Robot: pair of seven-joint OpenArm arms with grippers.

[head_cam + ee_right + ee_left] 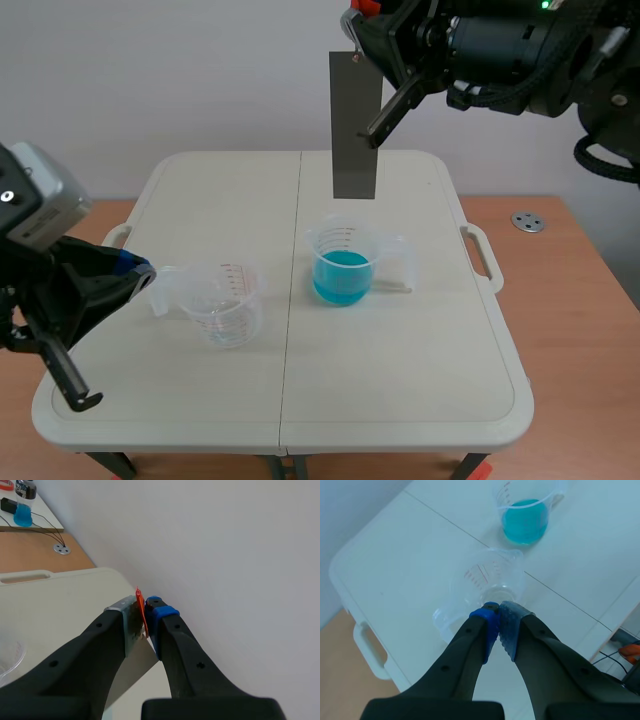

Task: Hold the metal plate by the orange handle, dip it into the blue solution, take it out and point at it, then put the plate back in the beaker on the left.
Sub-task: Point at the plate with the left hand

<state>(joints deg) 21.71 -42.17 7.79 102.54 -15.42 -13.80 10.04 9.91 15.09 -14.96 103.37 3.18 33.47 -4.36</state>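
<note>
We find the R gripper clamped on the orange handle; the metal plate hangs upright, directly above the beaker of blue soln, not touching it. L gripper: 2 pads pressed together, holding nothing, just beside the empty beaker.

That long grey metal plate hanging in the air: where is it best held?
At its top end, by the orange handle, pinching its flat faces from above. The grey metal plate hangs upright, so a top grip leaves its lower end free for the clear beaker of blue solution. The right gripper holds it there.
</note>
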